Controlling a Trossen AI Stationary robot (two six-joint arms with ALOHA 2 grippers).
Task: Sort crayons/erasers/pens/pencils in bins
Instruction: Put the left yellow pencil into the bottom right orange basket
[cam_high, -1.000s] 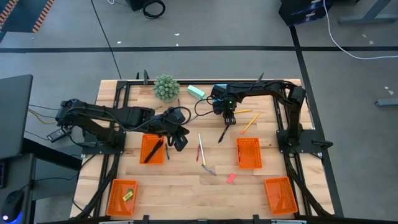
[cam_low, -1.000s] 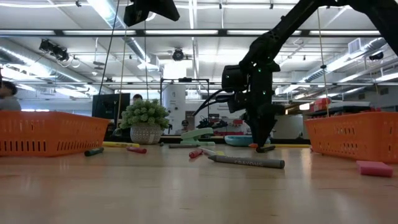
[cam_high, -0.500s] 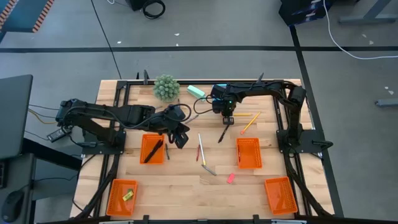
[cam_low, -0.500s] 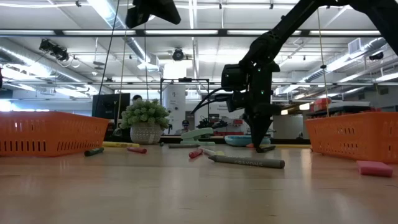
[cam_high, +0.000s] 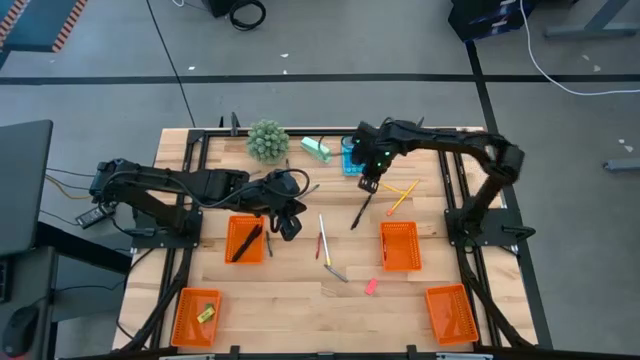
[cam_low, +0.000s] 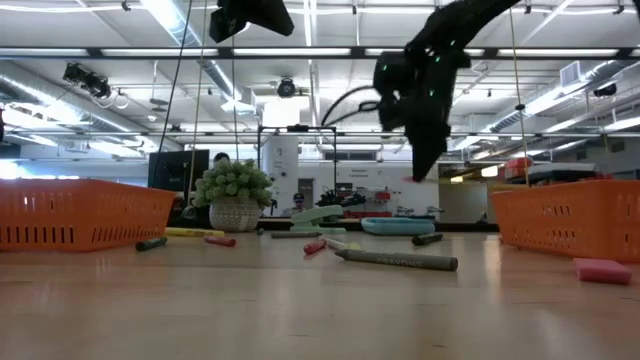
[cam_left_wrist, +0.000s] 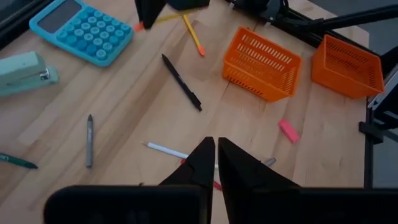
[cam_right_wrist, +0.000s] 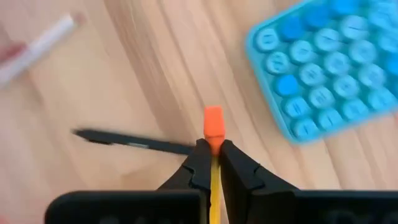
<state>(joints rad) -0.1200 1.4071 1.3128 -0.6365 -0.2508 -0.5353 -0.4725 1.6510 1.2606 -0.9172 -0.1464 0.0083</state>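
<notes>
One pencil (cam_right_wrist: 213, 134) sat pinched near eraser end in your right gripper (cam_high: 368, 185), upper centre of high view, lifted off table. Thin, light, stiff, likely pivots; grip nearer middle. Left gripper (cam_high: 288, 226) was closed, empty, beside pen bin (cam_high: 245, 240).

The right gripper (cam_high: 368, 184) hangs clear above the tabletop (cam_high: 300, 300), its fingers closed on a yellow pencil (cam_right_wrist: 214, 163), with open air beneath it in the low view. Directly below lies a black pen (cam_high: 360, 212), and just beside it the blue calculator (cam_right_wrist: 323, 68) and another pencil (cam_high: 401, 198). Toward the near edge from this gripper an orange bin (cam_high: 399, 246) stands in the way; bare wood lies between it and the pen. The left gripper (cam_high: 290, 226), fingers nearly together, is raised just beside a bin (cam_high: 243, 240). Ahead of it, scattered crayons (cam_high: 335, 271) and a pink eraser (cam_left_wrist: 288, 130) break up the open middle.
</notes>
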